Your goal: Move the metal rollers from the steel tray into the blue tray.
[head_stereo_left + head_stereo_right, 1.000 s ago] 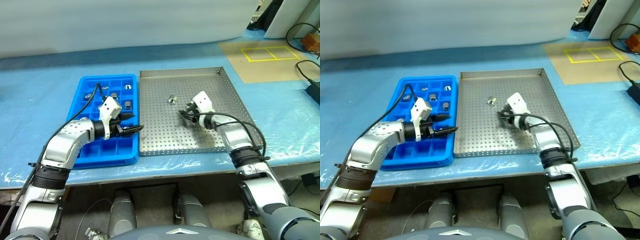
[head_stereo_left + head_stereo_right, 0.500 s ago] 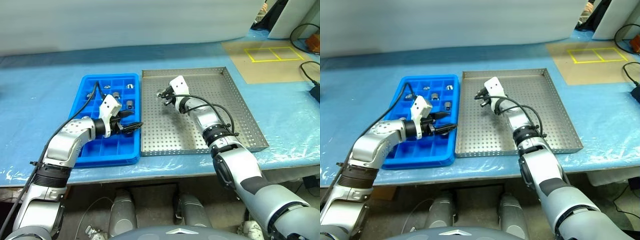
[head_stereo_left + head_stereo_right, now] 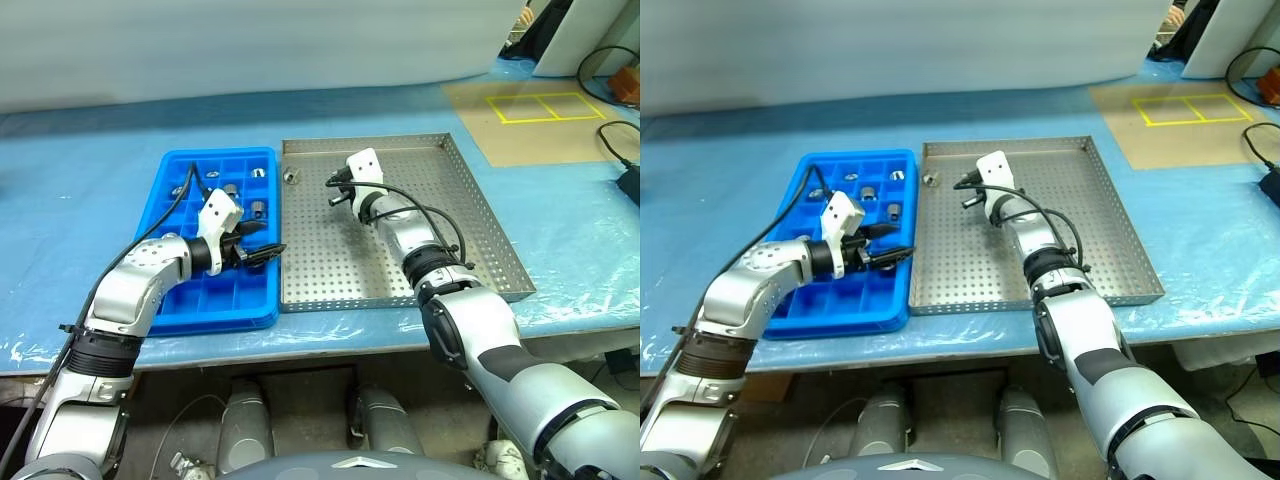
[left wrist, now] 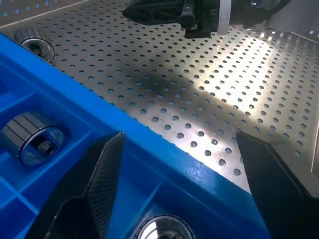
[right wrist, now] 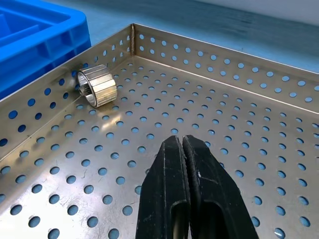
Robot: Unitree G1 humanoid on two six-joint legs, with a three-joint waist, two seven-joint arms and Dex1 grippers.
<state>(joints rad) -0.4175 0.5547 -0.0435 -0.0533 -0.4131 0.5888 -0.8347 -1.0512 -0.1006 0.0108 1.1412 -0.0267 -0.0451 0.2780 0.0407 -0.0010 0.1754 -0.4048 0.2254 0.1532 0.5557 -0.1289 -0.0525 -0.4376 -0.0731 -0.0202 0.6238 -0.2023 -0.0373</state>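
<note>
One metal roller (image 5: pixel 97 85) lies by the steel tray (image 3: pixel 460 210) rim; right end effector (image 5: pixel 184 149) pinched empty, left end effector (image 4: pixel 179 164) wide.

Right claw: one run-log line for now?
right claw: shut, empty | roller: loose in steel tray corner | left claw: open over blue tray

Both arms are silver-grey with black joint rings. Each wrist carries a white block, and a black cable loops along each forearm. Each tool, left (image 3: pixel 262 249) and right (image 3: pixel 334 188), has two black tapered fingers.
</note>
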